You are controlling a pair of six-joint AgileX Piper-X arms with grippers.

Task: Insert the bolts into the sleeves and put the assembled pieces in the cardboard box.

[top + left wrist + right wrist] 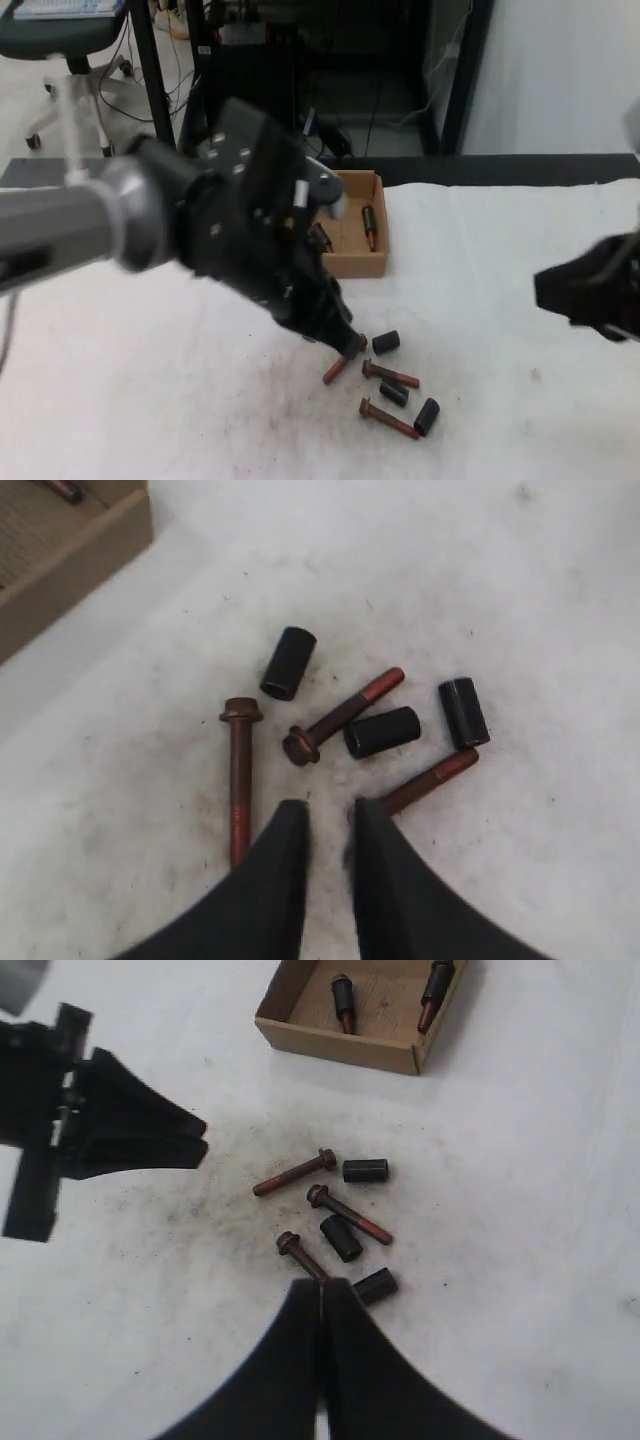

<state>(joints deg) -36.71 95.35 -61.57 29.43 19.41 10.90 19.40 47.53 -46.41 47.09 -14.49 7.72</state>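
Observation:
Three rusty bolts [240,780] [340,715] [430,778] and three black sleeves [288,663] [382,732] [464,712] lie loose in a cluster on the white cloth. My left gripper [330,808] hovers just beside them, fingers slightly apart and holding nothing; the high view has it [345,338] at the cluster's far-left edge. My right gripper [322,1285] is shut and empty, above the cluster's other side. The cardboard box [352,265] stands behind the cluster and holds two assembled pieces [343,1000] [433,985].
The right arm [585,290] hangs at the bench's right side. The left arm's bulk [230,220] covers the box's left part in the high view. White cloth [500,240] covers the bench; a chair and dark frames stand behind it.

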